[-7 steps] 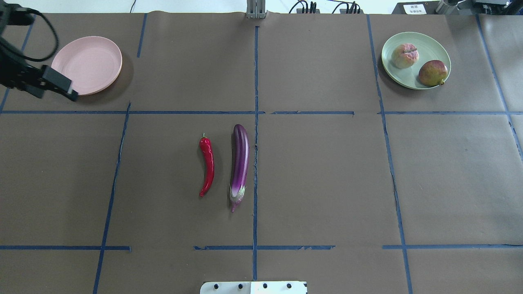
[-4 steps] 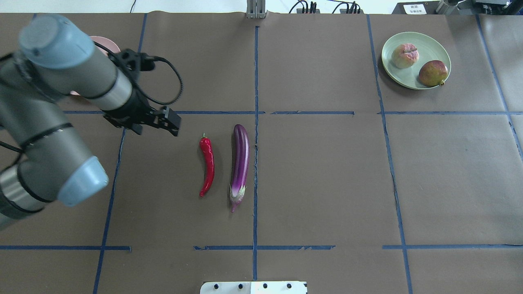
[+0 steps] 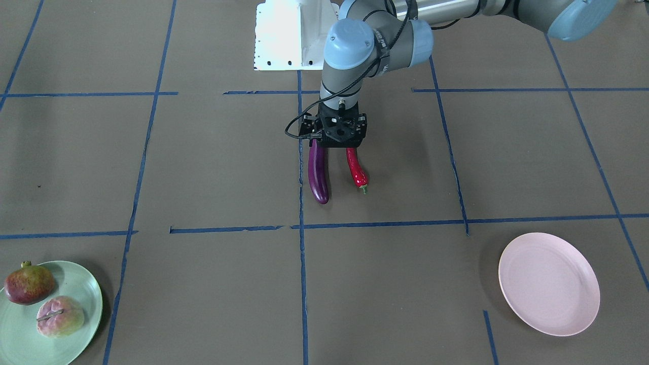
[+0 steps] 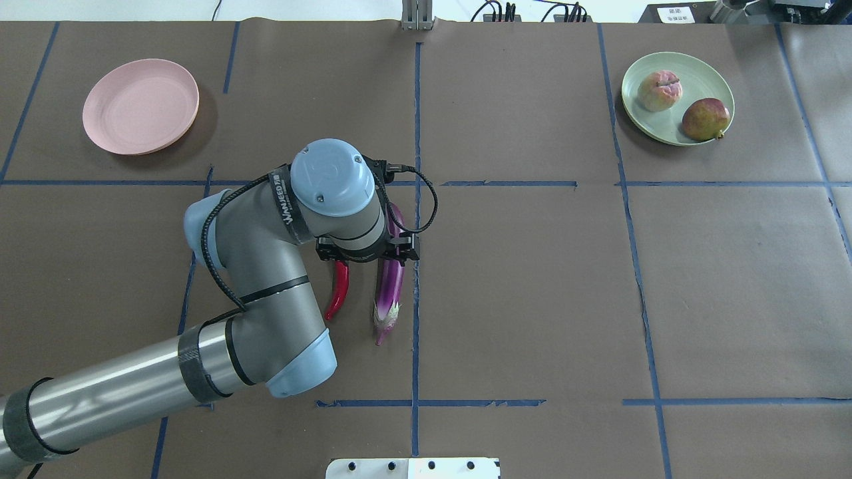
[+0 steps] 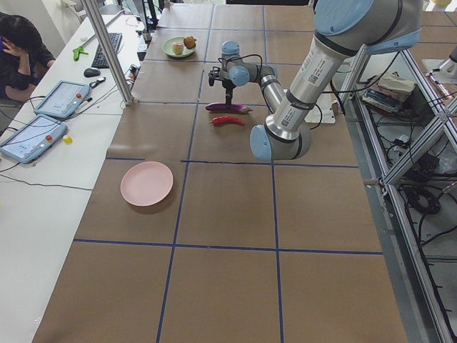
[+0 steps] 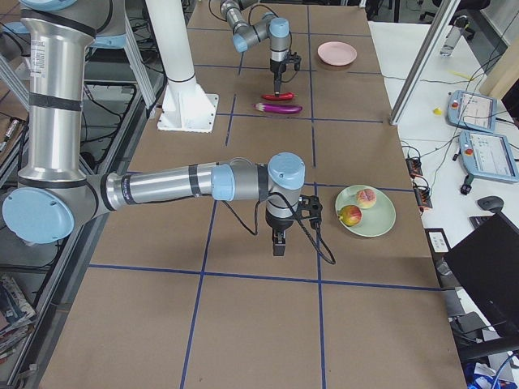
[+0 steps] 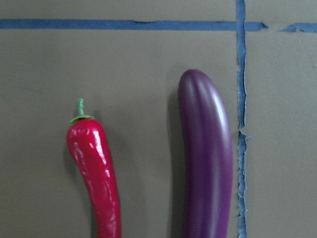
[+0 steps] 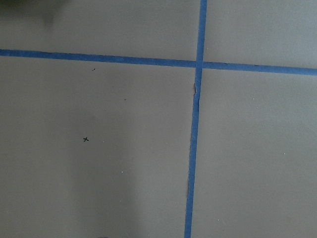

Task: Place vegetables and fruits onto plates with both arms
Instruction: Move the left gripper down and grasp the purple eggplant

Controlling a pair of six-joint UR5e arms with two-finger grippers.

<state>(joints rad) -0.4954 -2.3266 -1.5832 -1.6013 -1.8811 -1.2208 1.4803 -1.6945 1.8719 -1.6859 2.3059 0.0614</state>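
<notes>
The purple eggplant (image 4: 389,293) and red chili pepper (image 4: 339,293) lie side by side mid-table, filling the left wrist view: chili, eggplant. My left gripper (image 3: 337,133) points straight down, close over their near halves; I cannot tell if it is open or shut. The pink plate (image 4: 140,106) is empty at far left. The mint green plate (image 4: 692,70) at far right holds the peach (image 4: 659,90) and pomegranate (image 4: 705,119). My right gripper (image 6: 278,243) shows only in the exterior right view, beside the green plate; I cannot tell its state.
The white robot base (image 3: 291,33) stands at the table's near edge. Blue tape lines cross the brown paper (image 8: 198,64). An operator (image 5: 21,46) sits at a side desk with tablets (image 5: 32,136). A metal post (image 5: 107,50) stands at that edge.
My left arm has swung from beside the pink plate at the far left to the table's middle, and its gripper now hangs over the chili and eggplant. The vegetables have not moved.
</notes>
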